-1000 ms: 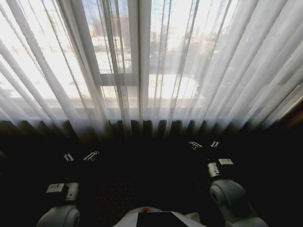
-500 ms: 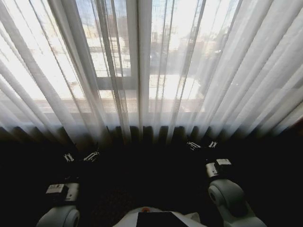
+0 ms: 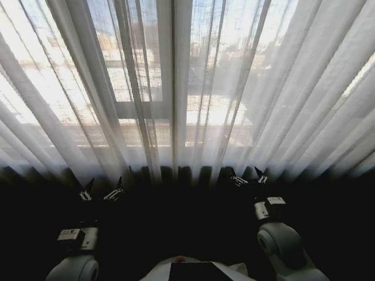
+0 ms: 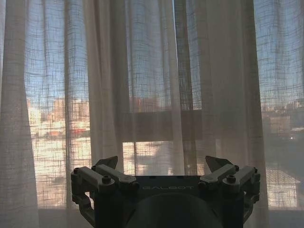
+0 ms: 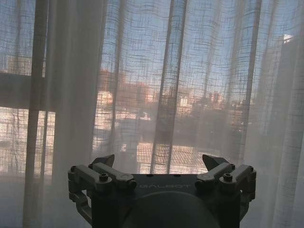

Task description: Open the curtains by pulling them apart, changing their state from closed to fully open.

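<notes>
The sheer white curtains [image 3: 176, 88] hang shut across the whole window, their pleats meeting near the middle. My left gripper [image 3: 101, 190] is open at the lower left, just short of the hem, with nothing between its fingers. My right gripper [image 3: 246, 176] is open at the lower right, its tips right at the hem line. In the left wrist view the left gripper [image 4: 161, 164] faces the curtains [image 4: 152, 85] with its jaws spread. Likewise the right gripper [image 5: 159, 161] stands spread before the curtains [image 5: 166, 80] in the right wrist view.
Behind the fabric runs a window frame [image 3: 137, 108] with a horizontal bar and a vertical post, and a city outside. The floor below the hem is dark. My own base [image 3: 196, 270] shows at the bottom edge.
The head view has shifted so the curtains fill more of it and the hem sits lower. Both grippers now reach the hem line, the right one a little further forward.
</notes>
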You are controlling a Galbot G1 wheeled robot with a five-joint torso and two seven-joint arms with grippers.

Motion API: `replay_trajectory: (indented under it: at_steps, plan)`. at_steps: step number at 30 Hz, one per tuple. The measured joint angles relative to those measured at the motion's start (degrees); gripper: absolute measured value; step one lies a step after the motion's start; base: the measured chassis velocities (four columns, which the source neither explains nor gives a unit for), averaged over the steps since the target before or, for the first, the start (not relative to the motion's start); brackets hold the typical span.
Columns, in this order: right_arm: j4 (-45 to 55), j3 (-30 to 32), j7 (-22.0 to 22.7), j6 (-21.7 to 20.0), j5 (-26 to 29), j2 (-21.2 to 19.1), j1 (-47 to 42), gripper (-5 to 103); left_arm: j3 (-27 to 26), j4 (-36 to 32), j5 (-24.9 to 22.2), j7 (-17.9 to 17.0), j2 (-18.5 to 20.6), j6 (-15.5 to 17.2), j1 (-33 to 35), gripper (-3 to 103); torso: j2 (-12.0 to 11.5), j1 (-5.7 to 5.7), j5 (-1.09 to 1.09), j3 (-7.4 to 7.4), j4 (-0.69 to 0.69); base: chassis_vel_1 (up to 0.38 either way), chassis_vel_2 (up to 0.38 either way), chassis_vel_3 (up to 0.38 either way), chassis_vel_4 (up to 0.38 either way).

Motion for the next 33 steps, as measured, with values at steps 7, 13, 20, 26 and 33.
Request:
replay_trajectory:
  at_steps: [7, 13, 20, 26, 33]
  plan:
    - [-0.01, -0.2, 0.04, 0.01, -0.42, -0.19, -0.03, 100, -0.06, 0.03, -0.01, 0.01, -0.26, -0.43, 0.17, 100, 0.0, 0.01, 0.01, 0.0, -0.02, -0.213, 0.194, 0.225, -0.206]
    - [-0.14, -0.6, 0.07, 0.02, -0.43, -0.15, 0.0, 100, -0.14, 0.11, -0.01, 0.03, -0.38, -0.8, 0.48, 100, -0.01, 0.01, 0.02, 0.0, -0.01, -0.195, 0.187, 0.212, -0.173]
    - [-0.19, -1.13, -0.07, 0.04, -0.85, 0.02, 0.19, 100, -0.26, 0.26, -0.02, 0.04, -0.45, -1.39, 0.66, 100, -0.03, 0.07, 0.0, 0.02, -0.01, -0.155, 0.155, 0.149, -0.171]
    - [-0.53, -1.26, -0.72, 0.45, -2.43, 0.16, 0.17, 100, -0.17, 0.58, -0.02, 0.04, -0.61, -1.41, 0.55, 100, -0.01, 0.0, 0.0, -0.01, -0.02, -0.027, 0.035, 0.031, -0.032]
    - [-1.3, -1.83, -0.84, 1.21, -3.52, 0.43, 0.31, 100, -0.34, 0.78, -0.02, 0.07, -0.65, -1.52, 0.57, 100, 0.02, -0.03, 0.02, -0.01, -0.02, 0.022, 0.007, -0.025, -0.007]
